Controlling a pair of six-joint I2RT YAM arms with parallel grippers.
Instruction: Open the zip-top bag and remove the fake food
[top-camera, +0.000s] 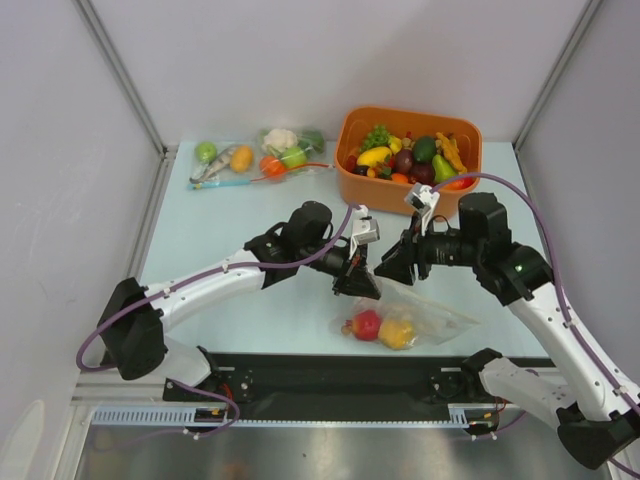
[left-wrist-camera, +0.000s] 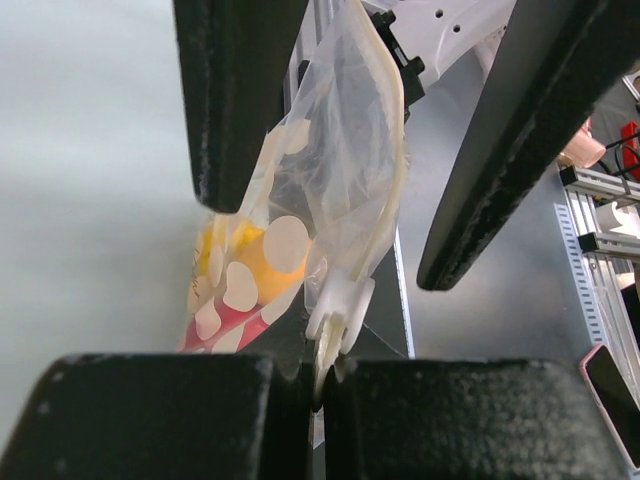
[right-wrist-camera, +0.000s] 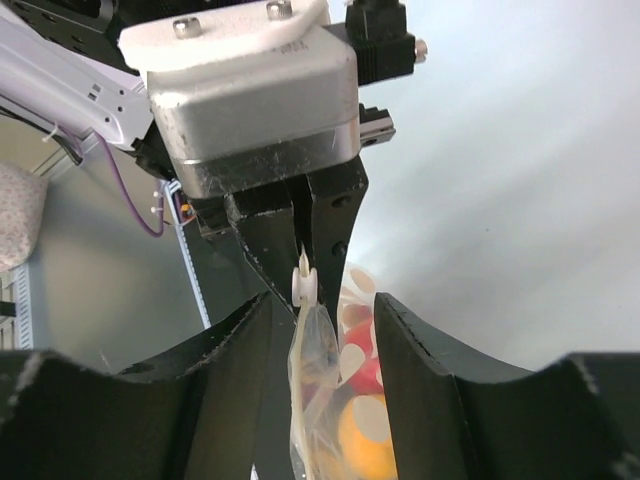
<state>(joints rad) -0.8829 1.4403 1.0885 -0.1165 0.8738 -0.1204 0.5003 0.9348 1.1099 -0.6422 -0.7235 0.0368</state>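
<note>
The zip-top bag (left-wrist-camera: 340, 170) is limp, slippery film, weighted by the fake food (top-camera: 381, 327). Hold its stiffer zip strip (left-wrist-camera: 337, 306). The left jaws pinch it; the right jaws are spread, apparently clear.

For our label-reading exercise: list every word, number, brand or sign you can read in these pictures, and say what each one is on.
No text can be read in any of the three views.
The zip-top bag carries only plain white round spots, no letters.
The orange bin shows no label or marking.
</note>
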